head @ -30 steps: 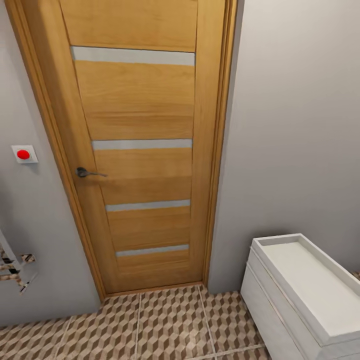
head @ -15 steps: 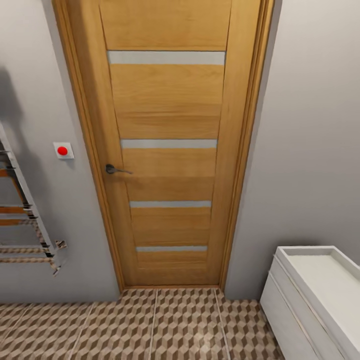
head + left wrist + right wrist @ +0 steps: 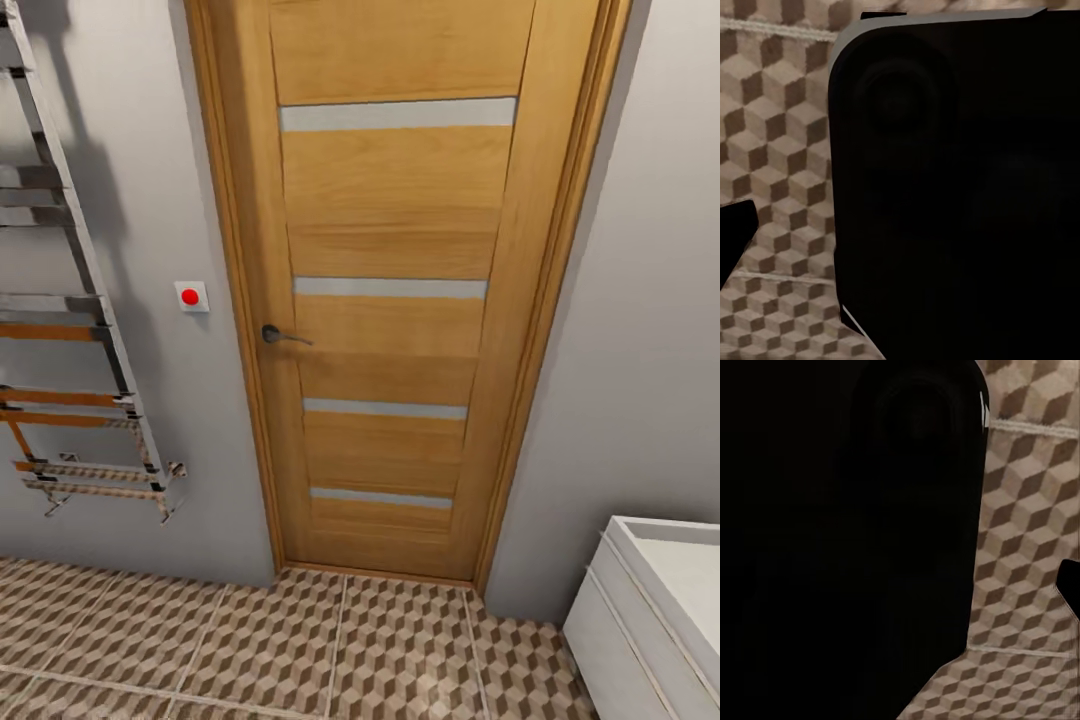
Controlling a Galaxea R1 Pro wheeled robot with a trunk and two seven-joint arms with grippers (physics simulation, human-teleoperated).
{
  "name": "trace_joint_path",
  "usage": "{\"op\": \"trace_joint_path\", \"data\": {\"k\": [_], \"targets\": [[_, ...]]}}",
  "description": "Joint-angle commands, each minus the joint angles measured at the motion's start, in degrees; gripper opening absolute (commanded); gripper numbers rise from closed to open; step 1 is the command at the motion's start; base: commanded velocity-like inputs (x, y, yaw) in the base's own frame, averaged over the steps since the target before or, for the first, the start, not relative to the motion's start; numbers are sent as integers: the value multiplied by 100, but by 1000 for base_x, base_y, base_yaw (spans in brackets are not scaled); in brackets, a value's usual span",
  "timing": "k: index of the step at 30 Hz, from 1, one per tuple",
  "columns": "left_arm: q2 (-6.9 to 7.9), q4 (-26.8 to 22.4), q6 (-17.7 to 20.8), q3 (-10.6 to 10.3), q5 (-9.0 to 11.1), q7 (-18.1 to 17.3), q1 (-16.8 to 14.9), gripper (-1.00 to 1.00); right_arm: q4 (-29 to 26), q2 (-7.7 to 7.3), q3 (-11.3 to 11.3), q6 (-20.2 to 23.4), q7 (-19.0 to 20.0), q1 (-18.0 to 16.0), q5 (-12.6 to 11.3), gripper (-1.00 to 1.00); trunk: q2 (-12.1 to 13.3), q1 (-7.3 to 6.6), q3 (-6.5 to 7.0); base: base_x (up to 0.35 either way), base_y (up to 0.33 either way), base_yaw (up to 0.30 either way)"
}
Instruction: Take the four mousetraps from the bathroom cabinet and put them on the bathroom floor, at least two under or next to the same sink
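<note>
The head camera has swung since the earlier frames, so the whole scene has slid to the right in the picture: the door now stands near the middle, more of the towel rail has come in at the left edge, and less of the vanity shows at the lower right corner. Nothing in the room itself has changed place.

Going from left to right in the head view: a chrome ladder-style towel rail point(image 3: 75, 330) hangs on the grey wall point(image 3: 640, 300), its lower rungs mirroring the tile pattern. Just beside the door frame sits a small white plate with a red button point(image 3: 191, 296). The tall orange-brown wooden door point(image 3: 390, 300) is closed, with four pale horizontal strips across it and a dark lever handle point(image 3: 278, 336) on its left side. At the lower right corner is the end of the white vanity with the sink point(image 3: 670, 590) on top.

The bathroom floor point(image 3: 300, 640), tiled in brown, beige and cream cubes, runs along the bottom, meeting the door threshold.

In both wrist views a dark, near-black body blocks most of the picture, with cube-pattern tile beyond it; whether the left or right end effector is released or clenched cannot be told.
</note>
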Motion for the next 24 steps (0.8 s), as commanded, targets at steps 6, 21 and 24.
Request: {"op": "trace_joint_path", "data": {"k": [6, 21, 24], "targets": [[0, -1, -13, 3, 2, 1, -2, 100, 0, 0, 2, -2, -1, -1, 3, 100, -2, 0, -4, 0, 0, 275], [0, -1, -14, 3, 2, 1, -3, 100, 0, 0, 2, -2, -1, -1, 3, 100, -2, 0, -4, 0, 0, 275], [0, -1, -15, 3, 2, 1, -2, 100, 0, 0, 2, -2, -1, -1, 3, 100, -2, 0, -4, 0, 0, 275]]}}
